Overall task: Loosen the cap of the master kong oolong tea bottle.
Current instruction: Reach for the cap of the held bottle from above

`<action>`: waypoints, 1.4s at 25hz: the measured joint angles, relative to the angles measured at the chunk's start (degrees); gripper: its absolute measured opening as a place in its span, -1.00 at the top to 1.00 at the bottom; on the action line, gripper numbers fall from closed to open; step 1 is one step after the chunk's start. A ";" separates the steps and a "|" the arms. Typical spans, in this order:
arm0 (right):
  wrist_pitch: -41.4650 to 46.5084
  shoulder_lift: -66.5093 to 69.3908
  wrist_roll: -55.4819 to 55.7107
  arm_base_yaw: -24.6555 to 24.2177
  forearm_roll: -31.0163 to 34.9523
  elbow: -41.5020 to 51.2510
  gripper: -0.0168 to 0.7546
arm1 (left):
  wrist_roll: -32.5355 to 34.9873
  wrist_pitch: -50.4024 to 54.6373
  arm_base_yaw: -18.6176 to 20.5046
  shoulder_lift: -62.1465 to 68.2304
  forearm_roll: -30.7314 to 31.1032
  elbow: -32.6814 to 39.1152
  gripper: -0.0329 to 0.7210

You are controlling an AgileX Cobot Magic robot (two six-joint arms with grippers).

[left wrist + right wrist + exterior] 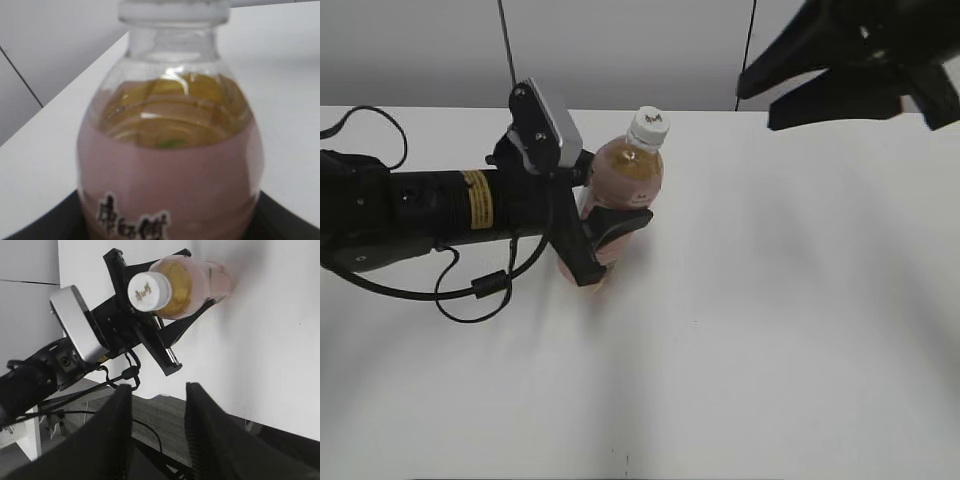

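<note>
Both grippers: I'm seeing my left gripper (605, 225) clamping the master kong oolong tea bottle (625, 185), while my right gripper (157, 427) is hanging partly open above the cap (146, 291).

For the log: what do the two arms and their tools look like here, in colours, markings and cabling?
The left arm is matte black and tubular, with a yellow label band, a silver-grey camera box near its wrist and loose black cables looping beneath. The left tool has flat black fingers. The right tool is also black, with broad, blunt fingers; no markings show.
</note>
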 joint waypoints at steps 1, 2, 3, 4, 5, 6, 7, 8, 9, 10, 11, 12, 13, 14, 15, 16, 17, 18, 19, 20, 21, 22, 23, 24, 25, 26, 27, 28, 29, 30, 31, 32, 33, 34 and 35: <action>-0.17 1.61 3.33 1.50 -1.23 -1.47 0.24 | 0.41 0.49 0.00 -0.43 0.00 0.00 -0.18; -0.27 3.43 6.68 2.59 -2.82 -3.07 0.22 | 0.70 1.00 0.00 -0.81 0.00 0.00 -0.18; -0.44 5.15 9.27 3.69 -4.01 -4.56 0.20 | 1.09 1.65 0.00 -0.95 0.00 0.00 -0.18; -0.79 6.51 12.01 4.65 -5.41 -5.78 0.19 | 1.51 2.07 0.00 -1.00 0.00 0.00 -0.18; -1.33 8.00 14.36 5.58 -6.58 -7.09 0.19 | 1.74 2.35 0.00 -1.00 0.00 0.02 -0.18; -2.00 9.40 15.84 6.29 -7.28 -8.30 0.18 | 1.77 2.56 0.00 -1.00 0.00 0.02 -0.18; -2.66 10.75 17.24 7.08 -7.69 -9.53 0.18 | 1.84 2.68 0.00 -1.00 0.00 0.02 -0.18; -2.97 11.84 18.55 7.81 -7.95 -10.55 0.17 | 1.95 2.75 0.00 -1.00 0.00 0.02 -0.18; -3.11 13.11 19.80 8.38 -8.30 -11.69 0.17 | 2.02 2.75 0.00 -1.00 0.00 0.02 -0.18; -3.15 14.35 20.64 8.97 -8.59 -12.80 0.17 | 2.28 2.88 0.00 -1.00 0.00 0.06 -0.18; -3.15 15.33 21.50 9.51 -9.02 -13.68 0.17 | 2.60 2.92 0.00 -1.00 0.00 0.06 -0.18; -3.15 16.47 22.40 9.90 -9.58 -14.70 0.17 | 3.06 3.11 0.00 -1.00 0.00 0.06 -0.18; -3.15 17.47 22.99 10.17 -10.01 -15.58 0.17 | 3.23 3.34 0.00 -1.00 0.00 0.06 -0.18; -3.15 18.19 23.53 10.37 -10.31 -16.31 0.17 | 3.28 3.69 0.00 -1.00 0.00 0.06 -0.18; -3.17 18.82 24.07 10.53 -10.46 -16.80 0.17 | 3.34 4.13 0.00 -1.00 0.00 0.06 -0.18; -3.22 19.30 24.58 10.59 -10.72 -17.21 0.17 | 3.40 4.59 0.00 -1.00 0.00 0.06 -0.18; -3.17 19.62 24.79 10.59 -10.85 -17.50 0.17 | 3.41 4.87 0.00 -1.00 0.00 0.06 -0.18; -3.05 19.78 24.96 10.59 -11.28 -17.63 0.17 | 3.41 4.94 0.00 -1.00 0.00 0.13 -0.18; -2.90 19.99 25.24 10.59 -11.96 -17.69 0.17 | 3.41 4.94 0.00 -1.00 0.00 0.13 -0.18; -2.57 20.11 25.48 10.59 -12.78 -17.74 0.17 | 3.41 4.94 0.00 -1.00 -0.13 0.13 -0.18; -2.27 20.24 25.93 10.59 -13.78 -17.74 0.17 | 3.46 4.94 0.00 -1.01 -0.30 0.13 -0.18; -2.14 20.31 26.37 10.59 -14.76 -17.74 0.17 | 3.56 4.94 0.00 -1.01 -0.39 0.13 -0.18; -2.06 20.31 26.72 10.59 -15.36 -17.74 0.17 | 3.69 4.94 0.00 -1.01 -0.46 0.13 -0.18; -2.00 20.31 26.96 10.59 -15.58 -17.74 0.15 | 3.82 4.94 0.00 -1.01 -0.66 0.13 -0.18; -2.00 20.35 27.08 10.59 -15.71 -17.74 0.14 | 4.26 4.94 0.00 -1.01 -0.85 0.13 -0.18; -2.00 20.49 27.14 10.59 -15.77 -17.74 0.11 | 4.62 4.94 0.00 -1.01 -0.93 0.13 -0.18; -2.00 20.60 27.20 10.59 -15.77 -17.74 0.09 | 4.73 4.94 0.00 -1.01 -1.10 0.13 -0.18; -2.06 20.72 27.25 10.59 -15.64 -17.74 0.05 | 4.94 4.94 0.00 -1.01 -1.17 0.13 -0.18; -2.20 20.86 27.25 10.59 -15.45 -17.74 0.02 | 5.04 4.94 0.00 -1.01 -1.24 0.13 -0.18; -2.45 20.98 27.25 10.59 -15.12 -17.74 -0.01 | 5.12 4.94 0.00 -1.01 -1.29 0.13 -0.18; -2.75 21.11 27.25 10.59 -14.82 -17.74 -0.03 | 5.17 4.94 0.00 -1.01 -1.31 0.13 -0.18; -3.14 21.18 27.25 10.59 -14.55 -17.74 -0.04 | 5.17 4.94 0.00 -1.01 -1.31 0.13 -0.18; -3.56 21.25 27.25 10.59 -14.42 -17.74 -0.05 | 5.17 4.94 0.00 -1.01 -1.31 0.13 -0.18; -4.02 21.25 27.25 10.59 -14.29 -17.74 -0.05 | 5.17 4.94 0.00 -1.01 -1.31 0.13 -0.18; -4.36 21.25 27.25 10.59 -14.11 -17.74 -0.05 | 5.17 4.94 0.00 -1.01 -1.31 0.13 -0.18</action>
